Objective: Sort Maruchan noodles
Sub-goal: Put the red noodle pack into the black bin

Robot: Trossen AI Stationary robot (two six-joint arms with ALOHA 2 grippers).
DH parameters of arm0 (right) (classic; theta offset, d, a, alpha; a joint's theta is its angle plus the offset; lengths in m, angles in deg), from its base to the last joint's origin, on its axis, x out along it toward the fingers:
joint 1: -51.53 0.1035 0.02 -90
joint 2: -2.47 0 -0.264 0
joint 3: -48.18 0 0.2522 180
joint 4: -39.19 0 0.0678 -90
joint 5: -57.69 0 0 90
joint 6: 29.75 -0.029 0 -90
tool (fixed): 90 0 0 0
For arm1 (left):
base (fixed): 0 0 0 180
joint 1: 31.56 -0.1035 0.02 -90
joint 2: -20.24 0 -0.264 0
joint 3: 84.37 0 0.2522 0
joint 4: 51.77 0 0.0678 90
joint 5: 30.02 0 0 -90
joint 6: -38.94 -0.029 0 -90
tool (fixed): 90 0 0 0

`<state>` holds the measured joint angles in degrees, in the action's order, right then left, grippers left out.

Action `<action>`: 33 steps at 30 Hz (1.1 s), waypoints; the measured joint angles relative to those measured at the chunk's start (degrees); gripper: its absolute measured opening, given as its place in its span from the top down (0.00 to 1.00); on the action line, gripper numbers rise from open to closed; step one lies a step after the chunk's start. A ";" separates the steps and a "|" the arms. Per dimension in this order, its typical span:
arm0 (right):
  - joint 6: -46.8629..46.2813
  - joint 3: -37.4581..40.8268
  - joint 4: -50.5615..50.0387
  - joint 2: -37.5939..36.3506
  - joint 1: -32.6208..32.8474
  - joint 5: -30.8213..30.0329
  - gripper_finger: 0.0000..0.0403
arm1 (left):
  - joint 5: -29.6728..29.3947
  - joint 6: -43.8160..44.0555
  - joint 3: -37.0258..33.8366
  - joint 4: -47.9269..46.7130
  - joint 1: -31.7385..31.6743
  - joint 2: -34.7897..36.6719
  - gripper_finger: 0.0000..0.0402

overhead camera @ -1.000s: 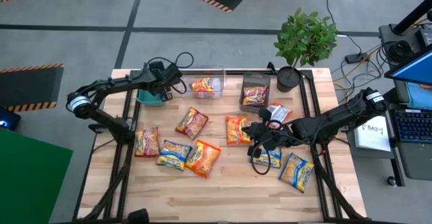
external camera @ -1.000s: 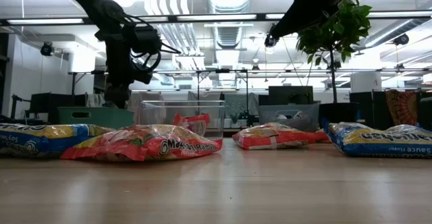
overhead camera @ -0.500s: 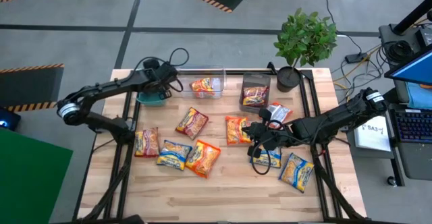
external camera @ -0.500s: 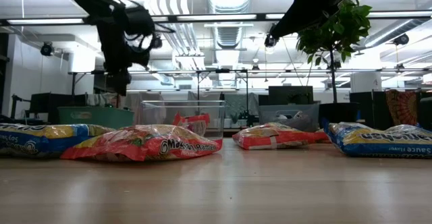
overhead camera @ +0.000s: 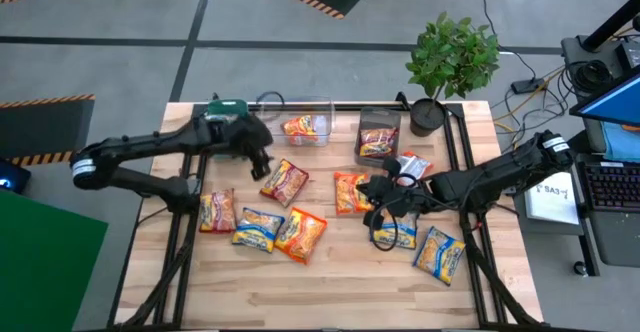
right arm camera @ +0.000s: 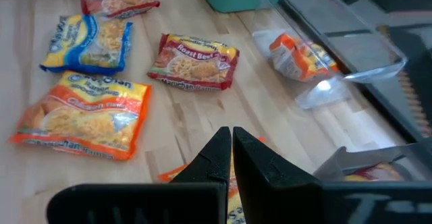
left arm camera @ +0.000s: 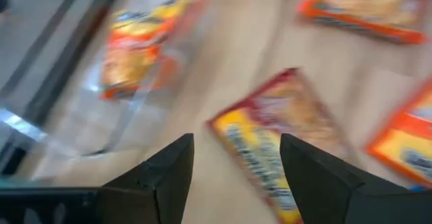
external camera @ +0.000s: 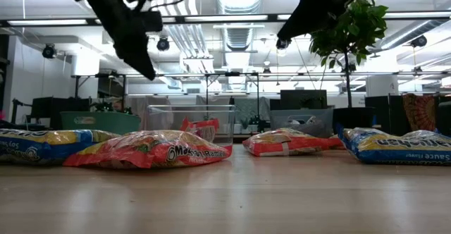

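Observation:
Several Maruchan noodle packets lie flat on the wooden table: a red one (overhead camera: 285,180), orange ones (overhead camera: 350,192) (overhead camera: 302,234), blue-and-yellow ones (overhead camera: 258,227) (overhead camera: 398,234). An orange packet (overhead camera: 304,127) lies in the clear bin (overhead camera: 322,107). A dark red one (overhead camera: 377,144) lies in the grey bin (overhead camera: 378,117). My left gripper (overhead camera: 262,164) (left arm camera: 236,160) hangs open and slanting down above the table, just left of the red packet (left arm camera: 277,140), holding nothing. My right gripper (overhead camera: 370,194) (right arm camera: 231,146) is shut and hovers over the middle orange packet.
A teal bin (overhead camera: 228,105) stands at the far left, partly under my left arm. A potted plant (overhead camera: 450,62) stands at the far right corner. More packets lie at the left (overhead camera: 217,210) and near right (overhead camera: 440,252). Bare wood runs along the near edge.
My left gripper has left the teal bin, risen and swung toward the table's middle and near side, to beside the red packet. It has also turned about. The packets have stayed where they were.

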<state>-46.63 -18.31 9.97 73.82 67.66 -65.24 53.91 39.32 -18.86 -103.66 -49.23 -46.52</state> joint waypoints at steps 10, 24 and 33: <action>-7.67 -0.50 1.76 0.00 -2.08 6.46 0.98 | -0.75 3.48 -0.10 6.28 18.80 -3.17 0.53; -13.79 -1.65 5.95 0.00 -3.66 7.54 0.98 | -4.35 2.44 -3.51 6.40 23.29 -12.39 0.61; -22.00 -2.29 5.50 1.34 -7.08 12.23 0.98 | -9.65 2.11 -9.31 9.38 23.25 -8.76 0.72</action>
<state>-68.63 -20.60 15.47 75.16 60.58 -53.01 44.26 41.43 -28.17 -94.28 -25.98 -55.28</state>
